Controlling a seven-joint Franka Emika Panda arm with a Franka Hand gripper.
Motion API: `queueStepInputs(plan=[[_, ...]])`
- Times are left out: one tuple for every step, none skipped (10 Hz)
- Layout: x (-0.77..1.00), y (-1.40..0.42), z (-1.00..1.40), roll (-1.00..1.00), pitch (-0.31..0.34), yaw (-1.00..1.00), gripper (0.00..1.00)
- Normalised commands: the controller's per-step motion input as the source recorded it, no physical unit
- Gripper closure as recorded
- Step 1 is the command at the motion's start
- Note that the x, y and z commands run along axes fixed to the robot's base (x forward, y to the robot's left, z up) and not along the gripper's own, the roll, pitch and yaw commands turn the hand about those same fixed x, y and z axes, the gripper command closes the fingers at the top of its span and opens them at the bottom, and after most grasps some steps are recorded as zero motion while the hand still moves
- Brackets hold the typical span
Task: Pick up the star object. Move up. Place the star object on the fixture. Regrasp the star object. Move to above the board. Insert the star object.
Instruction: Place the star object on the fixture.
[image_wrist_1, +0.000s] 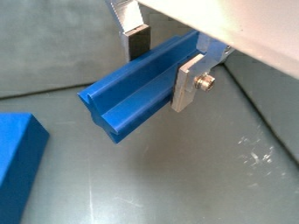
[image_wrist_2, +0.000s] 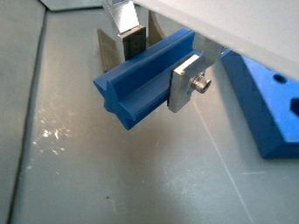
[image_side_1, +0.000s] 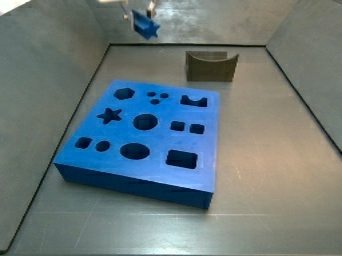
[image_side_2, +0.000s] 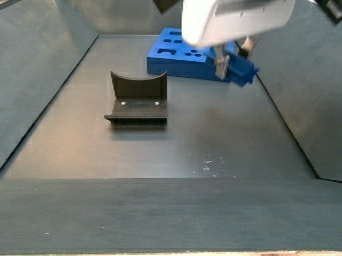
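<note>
Clamped between our gripper's (image_wrist_1: 163, 63) flat silver fingers (image_wrist_1: 187, 83), the ridged blue star-section peg (image_wrist_1: 146, 83) hangs clear above the grey worktop (image_wrist_1: 198, 175). Pickup and lift appear done. Placing on the dark notched fixture (image_side_2: 136, 98), regrasping and insertion into the blue holed board (image_side_1: 144, 128) remain.

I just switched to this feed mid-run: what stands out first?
The claw, raised off the floor, is shut on the star object, a blue ridged peg held crosswise between its silver fingers. In a side view the big blue board with its shaped holes lies on the floor in the middle. The dark fixture stands empty beyond it, apart from the board.
</note>
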Motion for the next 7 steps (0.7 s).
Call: queueStepInputs(plan=[[-0.01, -0.01, 0.89, -0.03, 0.035, 0.01, 1.0], [0.0, -0.01, 0.68, -0.04, 0.041, 0.01, 1.0], [0.0, -0.01, 0.57, -0.05, 0.047, 0.01, 1.0], [0.01, -0.01, 0.37, -0.06, 0.056, 0.01, 1.0], [0.01, -0.01, 0.21, -0.06, 0.06, 0.01, 1.0], [1.0, 0.02, -0.15, -0.05, -0.045, -1.0, 1.0], [1.0, 0.02, -0.16, -0.05, -0.046, -1.0, 1.0]])
